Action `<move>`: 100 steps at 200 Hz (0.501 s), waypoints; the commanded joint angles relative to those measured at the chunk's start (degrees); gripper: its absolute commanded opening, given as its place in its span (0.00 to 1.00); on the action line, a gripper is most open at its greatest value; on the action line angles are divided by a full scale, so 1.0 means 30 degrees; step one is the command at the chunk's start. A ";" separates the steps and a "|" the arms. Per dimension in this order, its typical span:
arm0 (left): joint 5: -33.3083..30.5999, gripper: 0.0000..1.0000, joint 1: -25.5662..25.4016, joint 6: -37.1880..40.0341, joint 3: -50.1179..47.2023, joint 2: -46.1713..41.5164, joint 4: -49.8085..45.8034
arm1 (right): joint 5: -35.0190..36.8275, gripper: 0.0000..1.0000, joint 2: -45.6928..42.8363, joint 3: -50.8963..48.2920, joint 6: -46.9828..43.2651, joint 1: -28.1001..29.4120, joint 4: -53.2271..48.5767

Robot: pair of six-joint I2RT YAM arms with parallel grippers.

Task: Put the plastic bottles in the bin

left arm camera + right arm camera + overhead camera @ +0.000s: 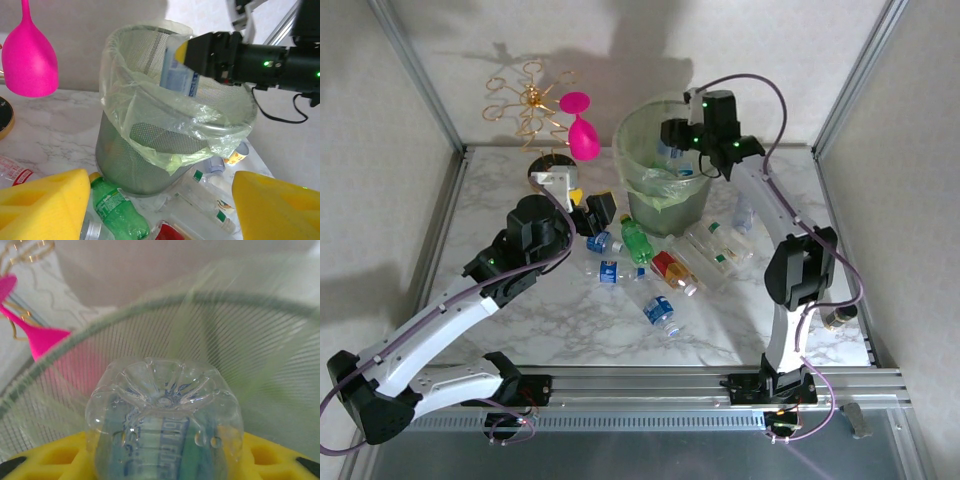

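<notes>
Overall, a marbled table (560, 330) bears the bin (670, 207) between pale walls (380, 150).

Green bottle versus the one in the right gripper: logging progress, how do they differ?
The green bottle is tinted green and lies on the table by the bin, untouched. The clear bottle has a blue label and is held in the right gripper at the bin's mouth. Both are plastic bottles.

The left arm (440, 335) and right arm (780, 340) share white link shells, black joint housings, looping purple cables and small green lights; yellow pads (40, 205) line the left hand (160, 212).
</notes>
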 commanded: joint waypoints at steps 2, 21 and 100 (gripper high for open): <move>-0.0104 0.74 -0.0190 0.0451 -0.0189 -0.0072 0.0422 | -0.0510 0.43 0.0991 0.0958 -0.0689 0.0333 -0.1656; -0.0103 0.74 -0.0192 0.0458 -0.0234 -0.0056 0.0438 | -0.0984 0.43 0.1755 0.1337 -0.0629 0.0443 -0.2263; -0.0270 0.75 -0.0190 0.0414 -0.0190 0.0051 0.0218 | -0.1967 0.59 0.5041 0.4354 -0.0452 0.0620 -0.4325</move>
